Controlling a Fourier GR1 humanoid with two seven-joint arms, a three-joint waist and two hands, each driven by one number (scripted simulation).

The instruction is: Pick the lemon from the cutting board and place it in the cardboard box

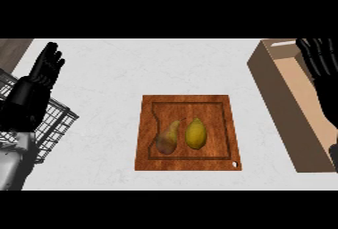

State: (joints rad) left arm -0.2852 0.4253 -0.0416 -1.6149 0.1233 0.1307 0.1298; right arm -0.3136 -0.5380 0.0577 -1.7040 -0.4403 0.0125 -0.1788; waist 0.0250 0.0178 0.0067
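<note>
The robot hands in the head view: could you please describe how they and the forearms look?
Both robot hands are black, with long, segmented fingers. The left robot hand continues into a black wrist section and then a light grey forearm at the lower left edge. The right robot hand shows only black parts. No cables or markings are visible.

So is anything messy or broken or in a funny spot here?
Nothing stands out. The lemon and a pear lie side by side on the cutting board, which sits flat. The cardboard box stands open at the right, a wire basket at the left. Nothing looks spilled.
</note>
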